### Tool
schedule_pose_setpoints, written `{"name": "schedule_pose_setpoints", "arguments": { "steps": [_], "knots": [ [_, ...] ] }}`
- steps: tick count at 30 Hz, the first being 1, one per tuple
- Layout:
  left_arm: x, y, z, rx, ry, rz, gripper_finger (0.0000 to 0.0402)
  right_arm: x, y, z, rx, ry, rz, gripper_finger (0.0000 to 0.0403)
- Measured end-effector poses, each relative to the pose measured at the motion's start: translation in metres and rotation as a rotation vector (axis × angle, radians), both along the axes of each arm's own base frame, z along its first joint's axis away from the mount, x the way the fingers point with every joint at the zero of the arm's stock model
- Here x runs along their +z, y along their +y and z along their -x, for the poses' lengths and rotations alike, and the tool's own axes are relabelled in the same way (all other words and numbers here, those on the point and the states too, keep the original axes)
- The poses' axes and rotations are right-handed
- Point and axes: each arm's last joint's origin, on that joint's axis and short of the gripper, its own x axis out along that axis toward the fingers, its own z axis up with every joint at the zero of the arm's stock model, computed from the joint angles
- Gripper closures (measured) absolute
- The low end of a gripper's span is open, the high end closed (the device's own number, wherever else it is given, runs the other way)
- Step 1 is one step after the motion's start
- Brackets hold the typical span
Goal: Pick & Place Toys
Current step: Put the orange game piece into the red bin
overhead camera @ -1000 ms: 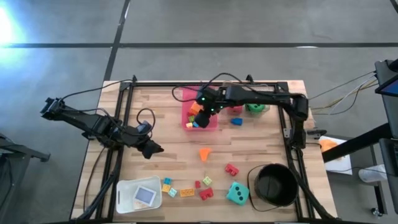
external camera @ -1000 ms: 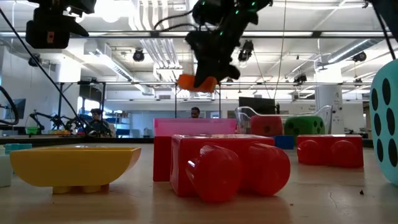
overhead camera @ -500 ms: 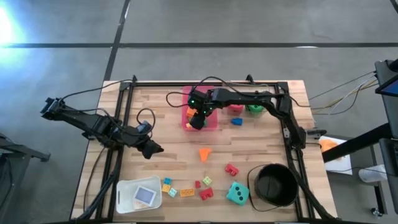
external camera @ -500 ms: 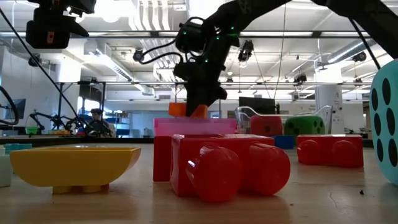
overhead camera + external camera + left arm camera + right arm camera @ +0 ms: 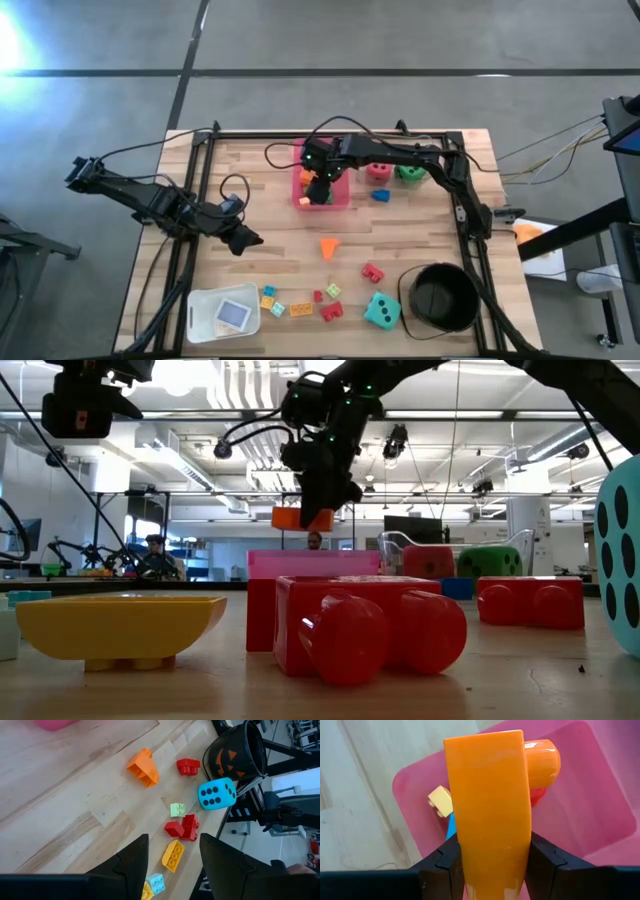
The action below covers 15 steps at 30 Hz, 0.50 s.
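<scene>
The right gripper (image 5: 317, 180) hangs above the pink tray (image 5: 340, 200) at the far middle of the table (image 5: 280, 190), its fingers (image 5: 445, 865) clamped on an orange brick (image 5: 490, 810) held clear of the tray's floor. Inside the tray, beneath the brick, lie a pale yellow brick (image 5: 440, 801), a blue piece and a red one. The left gripper (image 5: 243, 239) waits over the table's left side with its fingers (image 5: 131, 865) apart and nothing between them. Nearer the front lie an orange wedge-shaped brick (image 5: 329, 246), a red brick (image 5: 373, 272), a teal die (image 5: 381, 311) just beside the black bucket (image 5: 440, 297), and a row of small bricks (image 5: 300, 302) beside a clear container (image 5: 222, 314).
</scene>
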Motion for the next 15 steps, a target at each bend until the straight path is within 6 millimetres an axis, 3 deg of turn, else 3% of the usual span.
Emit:
{"name": "schedule_pose_setpoints", "arguments": {
  "steps": [7, 15],
  "knots": [
    [0.0, 0.0, 0.0, 0.0, 0.0, 0.0, 0.0221, 0.002, -0.001, -0.003, 0.011, -0.012, 0.009, 0.0266],
    [0.0, 0.0, 0.0, 0.0, 0.0, 0.0, 0.0221, -0.028, -0.001, 0.002, 0.003, 0.066, 0.022, 0.0266]
  ]
}}
